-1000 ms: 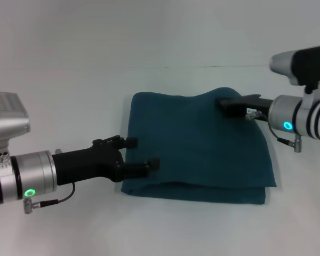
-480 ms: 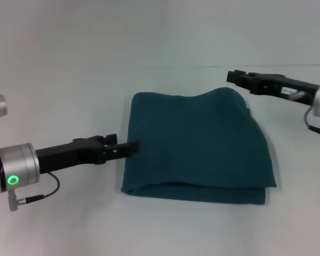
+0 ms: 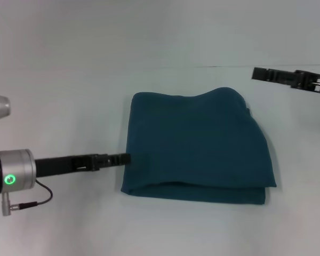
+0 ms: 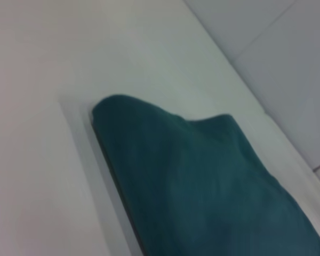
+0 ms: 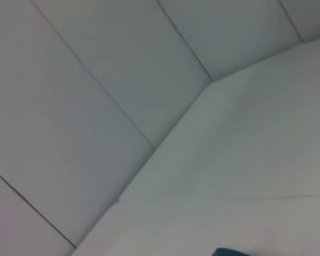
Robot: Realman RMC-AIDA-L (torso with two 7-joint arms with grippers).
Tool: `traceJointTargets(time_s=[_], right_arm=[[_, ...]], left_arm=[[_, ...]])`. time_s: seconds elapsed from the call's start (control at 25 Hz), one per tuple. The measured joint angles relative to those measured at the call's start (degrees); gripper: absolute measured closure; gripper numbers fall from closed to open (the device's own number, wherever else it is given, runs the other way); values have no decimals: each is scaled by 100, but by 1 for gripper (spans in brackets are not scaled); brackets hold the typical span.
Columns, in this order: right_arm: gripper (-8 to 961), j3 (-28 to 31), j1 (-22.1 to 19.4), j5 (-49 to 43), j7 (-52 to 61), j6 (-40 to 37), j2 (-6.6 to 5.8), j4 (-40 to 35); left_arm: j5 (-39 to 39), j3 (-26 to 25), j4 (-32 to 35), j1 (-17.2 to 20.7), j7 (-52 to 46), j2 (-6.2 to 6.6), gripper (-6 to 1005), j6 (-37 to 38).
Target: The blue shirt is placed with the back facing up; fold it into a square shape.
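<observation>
left gripper (image 3: 122, 158) (finger gap unclear) hovered just above the left edge of the folded blue shirt (image 3: 197, 146); right gripper (image 3: 264, 74), likewise unclear, hung clear; fold looked nearly finished, left arm should go on to the front left corner

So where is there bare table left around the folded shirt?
Bare table runs behind the shirt, in front of it, and to its right. The left side is crowded: the left hand sits at its edge. The right hand hangs back right.
</observation>
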Motion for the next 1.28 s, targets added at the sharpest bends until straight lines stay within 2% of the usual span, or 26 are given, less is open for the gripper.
traceJointTargets(time_s=[0.2,0.36,1.28], right_arm=[[288,83,-54,0,3,-56,-3,-12],[248,94,-59,0,1,-62,-5,-16],[250,190,-73,3,-6,-70,3,-17]], left_arm=[[57,151,-22,-27,-21,-18,82,20],[158,364,-43,-90,-79,-39,87,-10],[347,828,-297,-388,-110,-58,120,-397]])
